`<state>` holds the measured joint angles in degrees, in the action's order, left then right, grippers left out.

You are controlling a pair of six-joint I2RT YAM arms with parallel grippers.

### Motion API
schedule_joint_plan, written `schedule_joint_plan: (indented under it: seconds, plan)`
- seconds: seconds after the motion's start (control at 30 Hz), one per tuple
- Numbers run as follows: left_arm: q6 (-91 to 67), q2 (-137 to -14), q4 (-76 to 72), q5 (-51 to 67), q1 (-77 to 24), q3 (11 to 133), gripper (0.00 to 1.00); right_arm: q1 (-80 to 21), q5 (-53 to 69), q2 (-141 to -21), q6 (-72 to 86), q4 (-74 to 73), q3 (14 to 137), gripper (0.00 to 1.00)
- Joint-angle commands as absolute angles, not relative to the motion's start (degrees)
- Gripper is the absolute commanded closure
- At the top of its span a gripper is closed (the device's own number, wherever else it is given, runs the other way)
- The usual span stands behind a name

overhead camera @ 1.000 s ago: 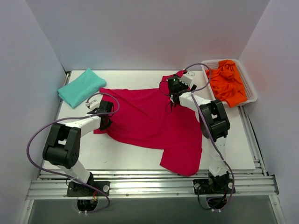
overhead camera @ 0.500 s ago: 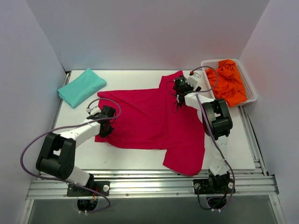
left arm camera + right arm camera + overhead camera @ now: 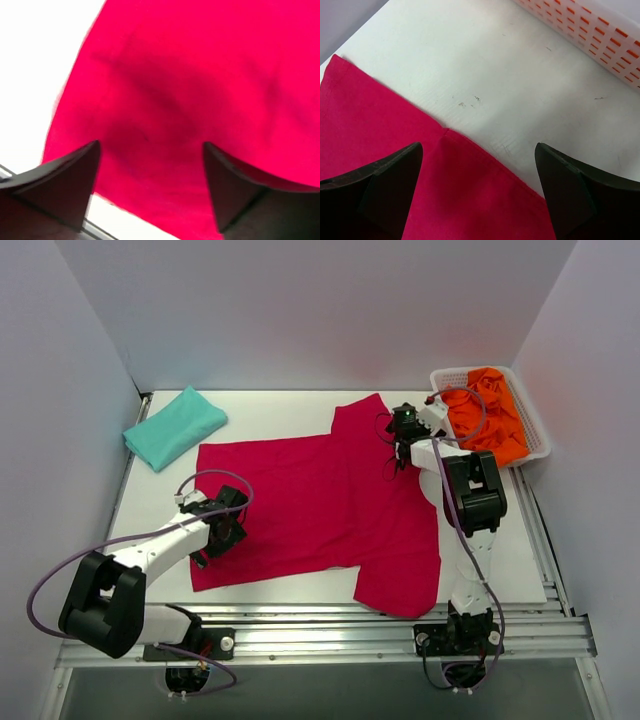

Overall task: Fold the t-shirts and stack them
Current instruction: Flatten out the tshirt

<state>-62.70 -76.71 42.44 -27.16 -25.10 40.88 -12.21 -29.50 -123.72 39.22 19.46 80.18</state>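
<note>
Crimson t-shirt (image 3: 310,505) lay spread flat on tabletop (image 3: 260,405), unfolded | teal t-shirt (image 3: 174,426) folded, far-left corner | orange t-shirts (image 3: 488,415) heaped in basket (image 3: 538,430), untouched | left pincer (image 3: 150,155), right pincer (image 3: 477,155) both wide, empty, over crimson cloth

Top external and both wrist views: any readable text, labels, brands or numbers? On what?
None readable in any view.
The red t-shirt, teal t-shirt, orange t-shirts and white basket are all plain.
The table shows only scuffs in the right wrist view, no writing.
</note>
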Motion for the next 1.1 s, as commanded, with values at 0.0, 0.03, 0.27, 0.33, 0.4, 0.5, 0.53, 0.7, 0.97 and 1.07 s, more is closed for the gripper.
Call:
schedule_joint_plan:
  seconds: [0.0, 0.03, 0.27, 0.33, 0.4, 0.5, 0.53, 0.7, 0.97, 1.07]
  plan:
    - [-64.51, -74.88, 46.48, -30.49, -25.40, 43.06, 0.04, -12.74, -28.48, -123.58, 40.25, 20.74, 79.98, 0.10]
    - [-64.42, -74.62, 47.10, -31.54, -25.40, 44.72, 0.03, -12.92, -28.56, -123.31, 40.08, 20.83, 79.72, 0.10]
    - [-59.42, -68.03, 47.12, -37.79, -25.05, 55.18, 0.06, -15.99, -32.86, -117.69, 38.06, 20.22, 79.10, 0.10]
    - [-55.12, -66.89, 40.90, -38.41, -24.61, 56.16, 0.06, -17.40, -34.62, -116.64, 37.09, 20.13, 79.28, 0.10]
    - [-49.52, -66.97, 31.27, -37.54, -23.56, 55.90, 0.06, -18.10, -34.72, -115.84, 36.83, 20.21, 80.06, 0.11]
    - [-44.32, -70.39, 19.04, -29.41, -17.25, 55.28, 0.06, -18.19, -30.16, -117.15, 36.04, 21.18, 83.04, 0.34]
    - [-43.78, -73.53, 16.55, -26.22, -15.05, 55.46, 0.02, -18.19, -27.45, -117.85, 35.69, 21.18, 84.27, 0.55]
    - [-40.61, -86.37, 3.54, -14.95, -6.42, 59.57, 0.57, -18.02, -23.38, -125.06, 34.81, 17.33, 92.88, 0.98]
    - [-40.25, -114.94, 3.17, -1.77, -1.67, 76.98, 0.98, -16.61, -20.13, -134.20, 34.63, 14.68, 101.77, 1.00]
    - [-41.13, -119.09, 3.51, -0.18, -1.32, 80.15, 0.98, -15.65, -19.42, -136.49, 34.80, 14.59, 102.56, 1.00]
